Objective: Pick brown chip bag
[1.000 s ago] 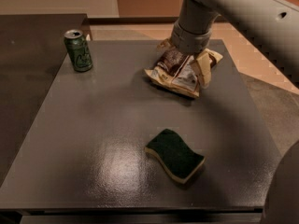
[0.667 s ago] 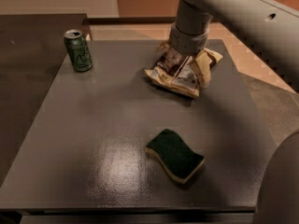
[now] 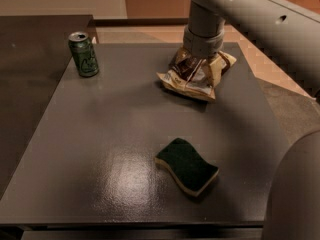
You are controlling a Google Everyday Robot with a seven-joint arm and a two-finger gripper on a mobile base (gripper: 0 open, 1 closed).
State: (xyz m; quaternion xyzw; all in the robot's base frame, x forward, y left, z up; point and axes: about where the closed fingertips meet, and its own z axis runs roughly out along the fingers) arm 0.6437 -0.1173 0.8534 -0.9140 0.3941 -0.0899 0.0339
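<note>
The brown chip bag [image 3: 189, 79] lies crumpled at the far right of the dark grey table [image 3: 100, 134], dark brown and white with tan-yellow edges. My gripper [image 3: 196, 68] comes straight down from the grey arm [image 3: 205, 26] and sits right on top of the bag's middle, covering its upper part. The bag's lower edge still rests on the table.
A green soda can [image 3: 83, 54] stands upright at the far left of the table. A dark green sponge with a yellow base [image 3: 186, 166] lies near the front, right of centre. The robot's grey body [image 3: 295, 194] fills the lower right corner.
The arm has shifted slightly over the bag. The bag, can and sponge stay where they were.
</note>
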